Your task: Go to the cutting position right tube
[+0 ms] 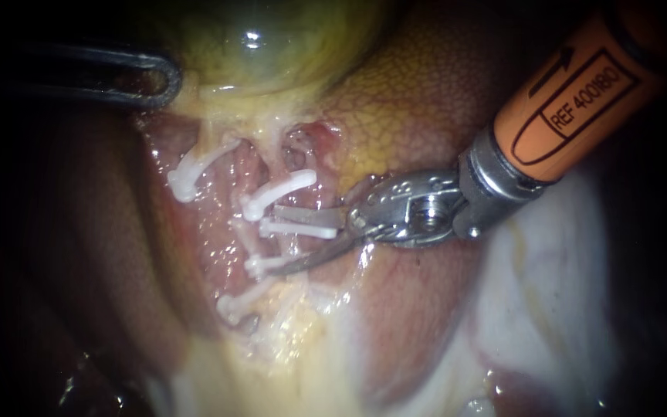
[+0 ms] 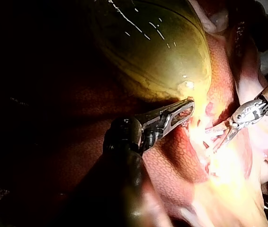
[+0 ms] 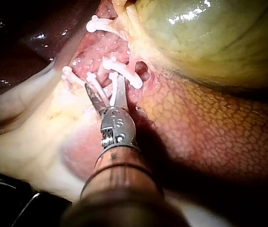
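My right instrument (image 1: 275,240) comes in from the upper right on an orange shaft. Its two thin blades are open around the right tube (image 1: 252,235), with a white clip (image 1: 299,229) in the gap between them. More white clips (image 1: 275,193) (image 1: 260,265) sit on that tube above and below the blades. In the right wrist view the open blades (image 3: 104,83) straddle the clipped tube (image 3: 106,71). My left instrument (image 1: 165,80), dark at the upper left, is shut on the lower edge of the green gallbladder (image 1: 272,38); the left wrist view shows its jaws (image 2: 185,109) at that edge.
A separate clip (image 1: 193,174) marks the left tube, and another clip (image 1: 235,306) lies lowest. Brown liver (image 1: 418,100) surrounds the dissected bed. Pale white tissue (image 1: 534,309) lies under the right instrument's wrist.
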Robot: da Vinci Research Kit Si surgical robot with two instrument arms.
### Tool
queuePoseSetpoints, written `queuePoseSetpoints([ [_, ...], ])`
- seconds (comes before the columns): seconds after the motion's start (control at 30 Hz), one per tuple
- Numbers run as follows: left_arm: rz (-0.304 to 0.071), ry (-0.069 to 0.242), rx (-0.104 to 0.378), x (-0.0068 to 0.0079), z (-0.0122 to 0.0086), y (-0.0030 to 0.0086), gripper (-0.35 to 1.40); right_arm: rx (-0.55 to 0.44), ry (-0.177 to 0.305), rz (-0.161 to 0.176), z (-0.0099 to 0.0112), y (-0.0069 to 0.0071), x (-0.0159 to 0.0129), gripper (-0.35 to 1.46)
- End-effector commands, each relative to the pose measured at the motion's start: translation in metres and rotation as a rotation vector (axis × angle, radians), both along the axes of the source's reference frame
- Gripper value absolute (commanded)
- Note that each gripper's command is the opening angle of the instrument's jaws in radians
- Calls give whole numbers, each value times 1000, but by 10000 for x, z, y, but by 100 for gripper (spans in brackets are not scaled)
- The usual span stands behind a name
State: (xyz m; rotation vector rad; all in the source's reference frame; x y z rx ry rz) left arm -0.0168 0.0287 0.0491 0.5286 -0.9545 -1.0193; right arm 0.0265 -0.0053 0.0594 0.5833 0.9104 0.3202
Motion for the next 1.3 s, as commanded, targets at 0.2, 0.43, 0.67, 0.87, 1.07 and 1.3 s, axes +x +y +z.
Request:
queuePoseSetpoints([
  [0.2, 0, 0, 0, 0, 1, 0, -35, 0, 1, -1, -1, -1, 1, 110],
  [0.43, 0, 0, -1, 0, 1, 0, -35, 2, 6, -7, -9, -7, 3, 111],
  [0.67, 0, 0, 0, 0, 1, 0, -35, 5, 20, -25, -30, -17, 9, 111],
  [0.87, 0, 0, 0, 0, 1, 0, -35, 9, 26, -32, -48, -22, 11, 111],
  [1.07, 0, 0, 0, 0, 1, 0, -35, 10, 35, -38, -65, -25, 11, 111],
  [1.3, 0, 0, 0, 0, 1, 0, -35, 16, 43, -43, -80, -25, 1, 113],
])
